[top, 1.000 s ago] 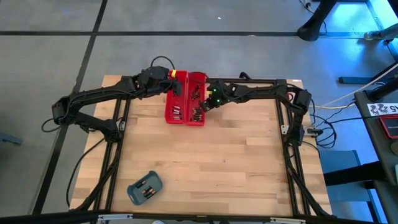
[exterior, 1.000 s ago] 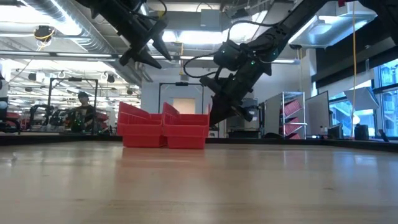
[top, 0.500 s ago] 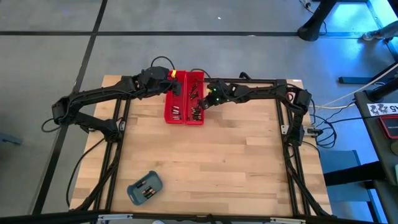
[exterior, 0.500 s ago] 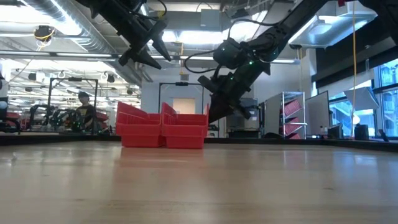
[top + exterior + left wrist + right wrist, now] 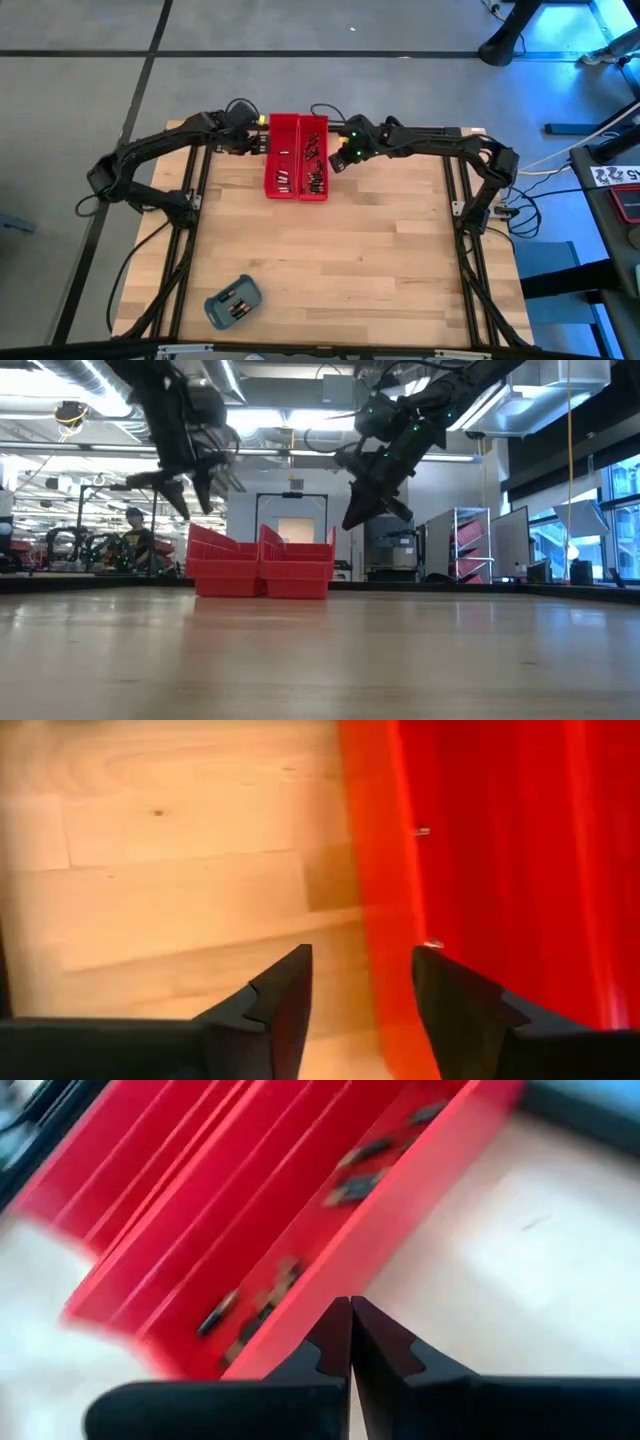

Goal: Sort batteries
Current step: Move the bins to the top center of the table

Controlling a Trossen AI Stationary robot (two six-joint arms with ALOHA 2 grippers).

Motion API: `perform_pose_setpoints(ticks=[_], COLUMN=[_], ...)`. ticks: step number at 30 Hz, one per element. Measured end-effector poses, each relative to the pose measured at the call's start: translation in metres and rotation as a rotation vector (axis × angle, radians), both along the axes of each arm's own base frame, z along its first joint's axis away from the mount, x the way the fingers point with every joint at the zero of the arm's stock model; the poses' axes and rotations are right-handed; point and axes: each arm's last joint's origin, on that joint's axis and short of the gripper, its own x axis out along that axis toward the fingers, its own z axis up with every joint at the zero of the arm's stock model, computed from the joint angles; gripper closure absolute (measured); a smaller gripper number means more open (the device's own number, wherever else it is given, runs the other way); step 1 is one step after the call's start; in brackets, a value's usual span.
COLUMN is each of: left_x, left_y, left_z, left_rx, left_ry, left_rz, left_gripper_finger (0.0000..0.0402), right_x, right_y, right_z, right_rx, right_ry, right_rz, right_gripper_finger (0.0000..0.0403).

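- Batteries (image 5: 316,180) — tiny silvery-to-dark cylindrical cells — lie scattered in the two long red plastic trays (image 5: 283,131) that stand side by side at the far middle of the pale wooden surface (image 5: 340,260); more cells lie in the small blue-grey rounded tray (image 5: 232,303), well apart at the near left edge.
- Left claw (image 5: 258,146) hangs just beside the outer wall of the left red tray, raised above the surface. Its dark fingers (image 5: 285,1000) stand apart with nothing between them, and through the gap the left wrist view shows bare wood and the tray's red edge.
- Right claw (image 5: 338,163) hangs just beside the right red tray's outer wall, also lifted clear. Its fingers (image 5: 335,1342) are pressed together, and no cell shows between them; several cells lie in the tray just ahead of the tips.
- Neither claw carries a battery, so no transfer is under way.
- Judging by how things lie, the sort is partly done — both red trays already hold cells, yet a handful of cells sit in the blue-grey tray and would need to be fetched.
- Whether the cells in each red tray are of matching kind cannot be told.
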Motion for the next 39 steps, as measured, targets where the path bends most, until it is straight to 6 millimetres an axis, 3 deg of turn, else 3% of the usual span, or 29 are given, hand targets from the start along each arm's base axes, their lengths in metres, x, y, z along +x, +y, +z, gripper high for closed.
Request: perform_pose_setpoints(ticks=[4, 8, 14, 33, 39], left_x=[0.002, 0.011, 0.023, 0.033, 0.029], left_y=[0.016, 0.028, 0.038, 0.047, 0.043], left_z=[-0.019, -0.037, -0.058, -0.056, -0.058], left_rx=[-0.046, -0.051, -0.052, 0.040, 0.000], left_ry=[0.082, 0.133, 0.169, 0.099, 0.146], left_rz=[-0.057, -0.128, -0.194, -0.207, -0.204], left_gripper_finger=[0.0278, 0.0314, 0.0343, 0.0350, 0.0350], right_x=[0.003, 0.004, 0.015, 0.017, -0.002], right_y=[0.008, 0.008, 0.002, -0.017, -0.017], right_z=[-0.008, -0.028, -0.046, -0.044, -0.018], right_rx=[0.103, 0.154, 0.159, 0.019, 0.008], right_ry=[0.011, 0.093, 0.069, 0.016, 0.056], right_rz=[0.087, 0.065, 0.053, -0.088, -0.051], right_gripper_finger=[0.0393, 0.0393, 0.0393, 0.0393, 0.0393])
